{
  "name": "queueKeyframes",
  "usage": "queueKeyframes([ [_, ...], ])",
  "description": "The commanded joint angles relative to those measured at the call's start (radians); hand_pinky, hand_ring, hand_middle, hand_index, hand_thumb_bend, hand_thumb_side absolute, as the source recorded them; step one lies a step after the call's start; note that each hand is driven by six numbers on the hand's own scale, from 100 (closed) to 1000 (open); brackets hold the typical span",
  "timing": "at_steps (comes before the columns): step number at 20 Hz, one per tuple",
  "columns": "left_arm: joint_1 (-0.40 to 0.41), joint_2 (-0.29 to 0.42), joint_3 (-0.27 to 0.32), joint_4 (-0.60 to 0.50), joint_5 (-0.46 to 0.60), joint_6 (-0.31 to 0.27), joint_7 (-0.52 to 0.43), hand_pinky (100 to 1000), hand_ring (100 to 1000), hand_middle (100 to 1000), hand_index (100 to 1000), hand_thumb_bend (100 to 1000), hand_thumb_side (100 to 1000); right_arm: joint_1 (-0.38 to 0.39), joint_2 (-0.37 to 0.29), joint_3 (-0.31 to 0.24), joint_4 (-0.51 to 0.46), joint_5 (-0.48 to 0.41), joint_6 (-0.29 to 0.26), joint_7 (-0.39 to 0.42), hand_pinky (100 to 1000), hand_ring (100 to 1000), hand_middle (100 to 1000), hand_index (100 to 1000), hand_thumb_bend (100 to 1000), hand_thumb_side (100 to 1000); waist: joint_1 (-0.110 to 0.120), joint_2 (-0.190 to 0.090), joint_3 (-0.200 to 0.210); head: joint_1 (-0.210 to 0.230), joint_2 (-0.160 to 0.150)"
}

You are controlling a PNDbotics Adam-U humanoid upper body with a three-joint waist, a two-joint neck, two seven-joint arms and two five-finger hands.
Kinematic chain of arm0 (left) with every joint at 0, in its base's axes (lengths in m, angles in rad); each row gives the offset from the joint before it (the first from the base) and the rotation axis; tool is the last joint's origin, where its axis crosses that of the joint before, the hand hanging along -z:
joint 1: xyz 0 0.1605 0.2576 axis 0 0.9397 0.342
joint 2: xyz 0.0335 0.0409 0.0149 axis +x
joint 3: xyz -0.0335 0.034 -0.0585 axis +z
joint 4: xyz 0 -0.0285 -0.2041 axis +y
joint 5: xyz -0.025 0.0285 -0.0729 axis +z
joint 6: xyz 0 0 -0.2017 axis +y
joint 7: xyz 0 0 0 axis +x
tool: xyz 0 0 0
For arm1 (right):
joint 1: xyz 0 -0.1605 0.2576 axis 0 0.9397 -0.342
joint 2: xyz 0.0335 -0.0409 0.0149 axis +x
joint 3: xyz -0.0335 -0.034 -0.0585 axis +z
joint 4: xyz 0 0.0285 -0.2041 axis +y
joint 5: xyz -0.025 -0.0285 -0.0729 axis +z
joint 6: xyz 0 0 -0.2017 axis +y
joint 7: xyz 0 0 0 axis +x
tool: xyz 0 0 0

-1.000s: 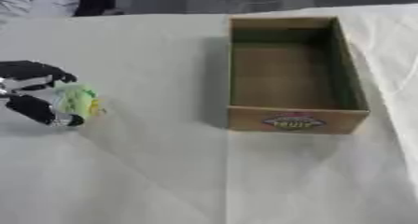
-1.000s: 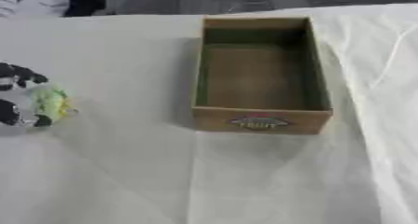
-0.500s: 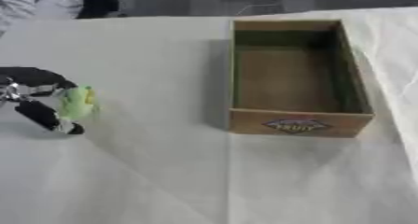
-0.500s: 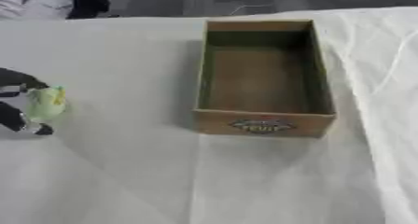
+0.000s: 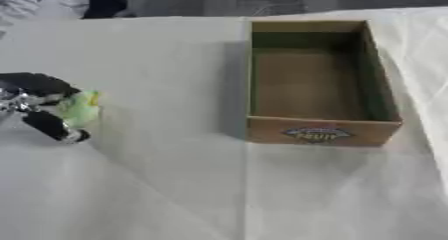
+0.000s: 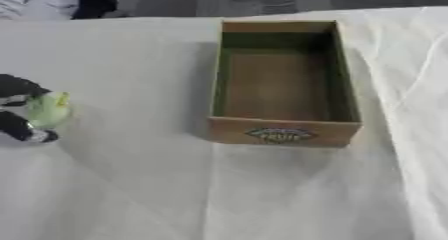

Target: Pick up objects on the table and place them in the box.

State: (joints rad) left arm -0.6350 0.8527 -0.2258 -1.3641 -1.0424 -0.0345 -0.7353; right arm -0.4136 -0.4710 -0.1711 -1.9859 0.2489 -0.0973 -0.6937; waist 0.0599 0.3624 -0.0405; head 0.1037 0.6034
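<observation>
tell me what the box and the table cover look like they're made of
The box looks like matte brown cardboard: thin flat walls, dull surface, and a printed label on its near wall. The table cover looks like white cloth or thin sheet, matte, with soft creases and folds running across it, most clearly right of the box. Neither shines, but the exact fabric is hard to tell.

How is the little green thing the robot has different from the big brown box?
The green thing is small, pale green and yellowish, with a soft, rounded shape; the box is much bigger, brown cardboard with straight sides. The green thing is pinched in the left robot hand at the left edge; the box sits untouched on the white cloth. The box is open on top, with nothing showing inside. Neither has joined the other yet.
</observation>
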Motion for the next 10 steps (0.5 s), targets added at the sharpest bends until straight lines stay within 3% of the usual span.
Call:
queueKeyframes([
  [1, -0.017, 0.019, 0.003, 0.000, -0.016, 0.006, 0.034, 666, 811, 807, 1000, 383, 782, -0.010, -0.026, -0.003, -0.014, -0.006, 0.001, -0.002, 795, 831, 665, 738, 100, 1000, -0.003, -0.016, 0.000, 0.003, -0.014],
  [5, -0.021, 0.015, 0.001, 0.006, -0.024, 0.016, 0.068, 647, 795, 793, 977, 279, 775, -0.009, -0.025, -0.003, -0.014, -0.006, 0.001, -0.002, 795, 832, 665, 739, 100, 1000, -0.002, -0.016, 0.001, 0.003, -0.014],
  [10, -0.024, 0.015, -0.002, 0.008, -0.029, 0.015, 0.084, 625, 778, 778, 941, 184, 705, -0.010, -0.025, -0.003, -0.014, -0.006, 0.001, -0.003, 795, 832, 665, 739, 100, 1000, -0.001, -0.015, 0.002, 0.002, -0.016],
])
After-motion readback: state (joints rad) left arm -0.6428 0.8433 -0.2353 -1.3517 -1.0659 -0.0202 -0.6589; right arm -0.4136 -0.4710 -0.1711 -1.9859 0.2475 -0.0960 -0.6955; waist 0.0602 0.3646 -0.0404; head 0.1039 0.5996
